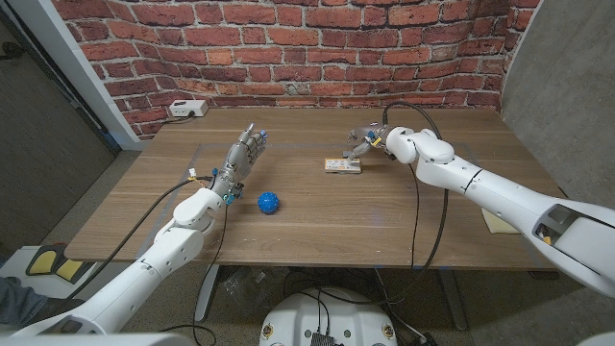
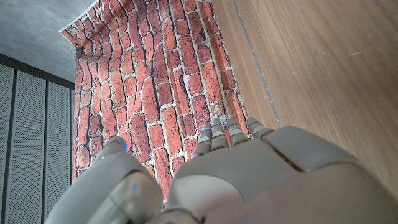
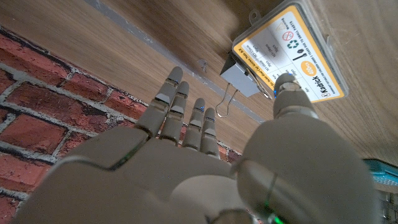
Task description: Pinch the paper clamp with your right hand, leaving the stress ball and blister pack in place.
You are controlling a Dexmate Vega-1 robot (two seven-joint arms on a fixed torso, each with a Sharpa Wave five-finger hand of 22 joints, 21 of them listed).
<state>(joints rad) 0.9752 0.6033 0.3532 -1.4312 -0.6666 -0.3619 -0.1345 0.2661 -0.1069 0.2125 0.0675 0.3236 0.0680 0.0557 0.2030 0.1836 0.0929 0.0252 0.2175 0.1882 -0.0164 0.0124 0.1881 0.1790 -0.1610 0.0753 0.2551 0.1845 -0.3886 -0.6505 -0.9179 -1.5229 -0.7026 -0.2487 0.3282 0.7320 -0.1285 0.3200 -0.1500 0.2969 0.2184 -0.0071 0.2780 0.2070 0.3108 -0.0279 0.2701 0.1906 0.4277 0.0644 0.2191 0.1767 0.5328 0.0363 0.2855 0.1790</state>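
Paper clamp [image 3: 239, 79] sat upper-center beside blister pack [image 3: 292, 46] | my right hand [image 3: 205, 168] hovered, fingers [image 3: 171, 102] spread, empty | best to pinch only its wire handles.

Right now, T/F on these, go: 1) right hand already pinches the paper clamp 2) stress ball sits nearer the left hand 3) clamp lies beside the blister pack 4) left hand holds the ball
1) False. The right hand hovers open above the paper clamp, fingers spread, not closed on it.
2) True. The stress ball sits by the left hand.
3) True. The clamp lies against the blister pack.
4) False. The left hand is raised and holds nothing; the ball rests on the table.
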